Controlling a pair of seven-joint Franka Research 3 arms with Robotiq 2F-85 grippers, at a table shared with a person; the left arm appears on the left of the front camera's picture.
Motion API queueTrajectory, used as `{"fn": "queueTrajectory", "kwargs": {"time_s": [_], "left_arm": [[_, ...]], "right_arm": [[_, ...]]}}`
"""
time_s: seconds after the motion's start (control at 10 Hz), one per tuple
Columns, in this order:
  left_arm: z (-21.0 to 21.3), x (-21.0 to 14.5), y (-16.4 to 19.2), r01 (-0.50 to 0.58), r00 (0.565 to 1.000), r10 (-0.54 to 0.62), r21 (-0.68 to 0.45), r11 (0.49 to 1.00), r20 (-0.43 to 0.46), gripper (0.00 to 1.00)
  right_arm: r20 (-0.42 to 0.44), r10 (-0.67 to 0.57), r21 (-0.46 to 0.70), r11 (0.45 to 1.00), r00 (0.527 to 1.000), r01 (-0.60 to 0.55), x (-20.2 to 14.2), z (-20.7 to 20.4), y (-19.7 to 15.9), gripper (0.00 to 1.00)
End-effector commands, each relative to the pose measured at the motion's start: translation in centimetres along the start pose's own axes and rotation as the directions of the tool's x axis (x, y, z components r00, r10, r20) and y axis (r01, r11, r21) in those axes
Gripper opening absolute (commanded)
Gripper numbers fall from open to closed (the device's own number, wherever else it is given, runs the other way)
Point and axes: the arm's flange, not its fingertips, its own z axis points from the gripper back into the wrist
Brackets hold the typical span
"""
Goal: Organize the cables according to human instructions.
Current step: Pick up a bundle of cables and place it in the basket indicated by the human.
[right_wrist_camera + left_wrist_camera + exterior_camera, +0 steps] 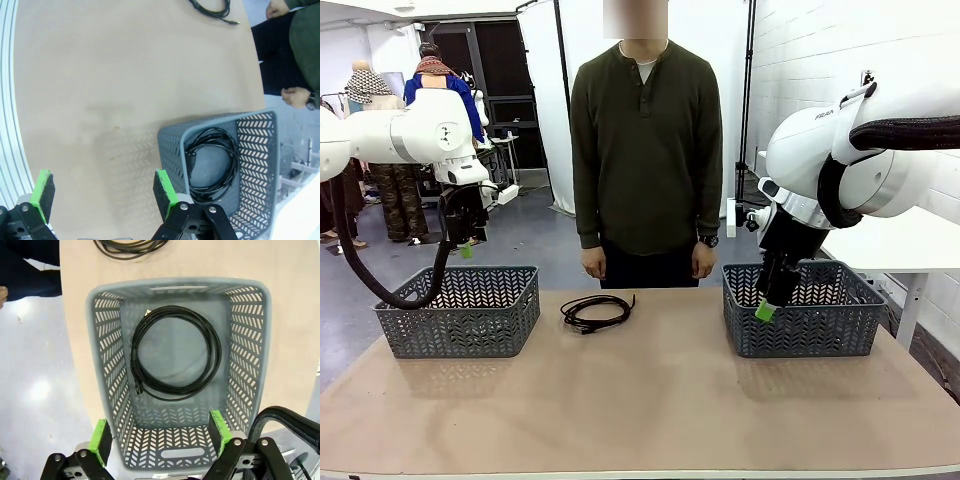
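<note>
Tan matte tabletop is taken as the work surface. Two grey plastic lattice baskets are set on it well apart, one before each arm. They are judged to serve as sorting bins.

The left gripper is held above the far side of the left basket. Its black fingers with green pads are spread wide and nothing is held between them. In the left wrist view, the left gripper is aimed straight down into the left basket. One thin black power cord in a round coil is laid flat on the basket floor. The open, empty stance over the bin is read as a waiting posture.

The right gripper is hung over the near left corner of the right basket. In the right wrist view, the fingers of the right gripper are likewise spread wide and empty. A second coiled black cord with a chunky plug is seen lying in the right basket.

Farther out, a loose cord, also black and coiled, is left flat on the table. It lies between the baskets, nearer the left one and just before the far edge. It can also be made out in the left wrist view and the right wrist view. It is judged to be the piece not yet sorted, placed where either arm could reach it.

Farthest off, a person in a dark olive long-sleeved sweater is stationed at the far edge. Both hands are hung at the sides and no pointing gesture is made. Which basket is meant for the loose cord cannot be told. The next pick is judged to depend on that instruction.
</note>
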Motion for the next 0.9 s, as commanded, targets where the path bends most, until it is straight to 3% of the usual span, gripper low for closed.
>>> {"fn": "queueTrajectory", "kwargs": {"time_s": [0.0, 0.3, 0.8], "left_arm": [[0.1, -0.2, 0.2, 0.002, 1.000, -0.002, 0.016, 1.000, -0.011, 1.00], [0.4, 0.2, -1.0, -0.015, 1.000, 0.016, -0.044, 0.999, 0.008, 1.00], [4.1, 1.6, -8.2, -0.044, 0.999, 0.048, -0.136, 0.990, 0.024, 1.00]], "right_arm": [[-0.007, -0.010, -0.007, 1.000, 1.000, 0.010, 0.2, -0.1, -0.3, 1.00], [-0.007, -0.010, -0.007, 1.000, 1.000, 0.010, 0.2, -0.1, -0.3, 1.00], [-0.007, -0.010, -0.007, 1.000, 1.000, 0.010, 0.2, -0.1, -0.3, 1.00]]}}
